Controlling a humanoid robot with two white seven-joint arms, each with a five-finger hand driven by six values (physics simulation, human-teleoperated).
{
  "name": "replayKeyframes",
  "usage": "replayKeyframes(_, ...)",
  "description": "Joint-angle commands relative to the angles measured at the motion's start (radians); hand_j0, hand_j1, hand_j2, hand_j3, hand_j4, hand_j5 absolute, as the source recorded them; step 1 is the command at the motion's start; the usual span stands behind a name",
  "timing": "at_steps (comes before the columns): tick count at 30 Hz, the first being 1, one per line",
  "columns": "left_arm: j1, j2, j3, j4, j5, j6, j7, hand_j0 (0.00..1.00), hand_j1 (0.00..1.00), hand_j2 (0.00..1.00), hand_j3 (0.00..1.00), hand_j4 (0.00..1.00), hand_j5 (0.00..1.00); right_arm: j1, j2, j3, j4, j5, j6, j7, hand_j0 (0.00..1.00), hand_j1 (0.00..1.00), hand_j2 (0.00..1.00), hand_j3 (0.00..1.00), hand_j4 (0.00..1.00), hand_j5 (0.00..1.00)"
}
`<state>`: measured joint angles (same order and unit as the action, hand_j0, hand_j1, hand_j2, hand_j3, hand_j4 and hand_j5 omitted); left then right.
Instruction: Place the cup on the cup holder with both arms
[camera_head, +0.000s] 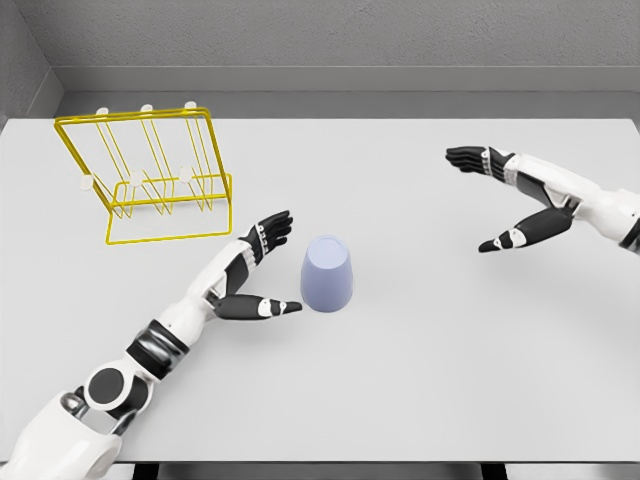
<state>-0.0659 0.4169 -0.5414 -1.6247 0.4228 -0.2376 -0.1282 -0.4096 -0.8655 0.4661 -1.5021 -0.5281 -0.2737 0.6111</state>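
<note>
- A pale lavender cup is sitting upside down on the white bench, a little left of the middle, with its wider rim on the surface.
- The left robot hand is reaching in from the lower left, lying just to the left of the cup.
- Its fingers are stretching out straight above and left of the cup, while its thumb is pointing toward the cup's base, very close to it; whether it is touching cannot be told.
- That hand is staying wide open around the cup's left side and is gripping nothing.
- The right robot hand is coming in from the right edge and is hovering well apart from the cup.
- Its fingers are extending leftward and its thumb is hanging below them, so it is spread open and holding nothing.
- A yellow wire cup holder is standing at the far left of the bench, behind the left arm, with white-tipped pegs rising from its frame.
- The cup is lying clear of the holder, nearer the robot and to the right of it.
</note>
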Motion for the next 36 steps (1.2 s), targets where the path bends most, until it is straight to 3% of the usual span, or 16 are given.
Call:
replayKeyframes(1,0.0,-0.003,0.0,0.005,0.002,0.006,0.001,1.0,1.0,1.0,1.0,1.0,1.0,0.0,0.0,-0.001,-0.001,-0.006,0.011,0.0,1.0,1.0,1.0,1.0,1.0,1.0)
replayKeyframes(6,0.0,-0.03,-0.002,0.006,-0.033,0.006,0.001,1.0,1.0,1.0,1.0,1.0,1.0,-0.008,-0.001,0.0,-0.001,-0.006,0.014,0.0,1.0,1.0,1.0,1.0,1.0,1.0)
replayKeyframes(25,-0.002,-0.053,-0.031,0.014,-0.039,0.006,0.001,1.0,1.0,1.0,1.0,1.0,1.0,-0.012,-0.006,-0.001,0.013,-0.001,0.01,0.0,1.0,1.0,1.0,1.0,1.0,1.0)
replayKeyframes(29,-0.005,-0.056,-0.031,0.02,-0.039,0.006,-0.001,1.0,1.0,1.0,1.0,1.0,1.0,-0.048,-0.013,-0.001,0.003,-0.004,0.014,0.0,1.0,1.0,1.0,1.0,1.0,1.0)
replayKeyframes(31,-0.005,-0.067,-0.032,0.025,-0.041,0.006,-0.001,1.0,1.0,1.0,1.0,1.0,1.0,-0.11,-0.015,-0.001,-0.004,-0.004,0.042,0.0,1.0,1.0,1.0,1.0,1.0,1.0)
replayKeyframes(36,-0.008,-0.075,-0.032,0.023,-0.041,0.052,-0.001,1.0,1.0,1.0,1.0,1.0,1.0,-0.104,-0.004,0.0,0.005,-0.006,0.044,0.0,1.0,1.0,1.0,1.0,1.0,1.0)
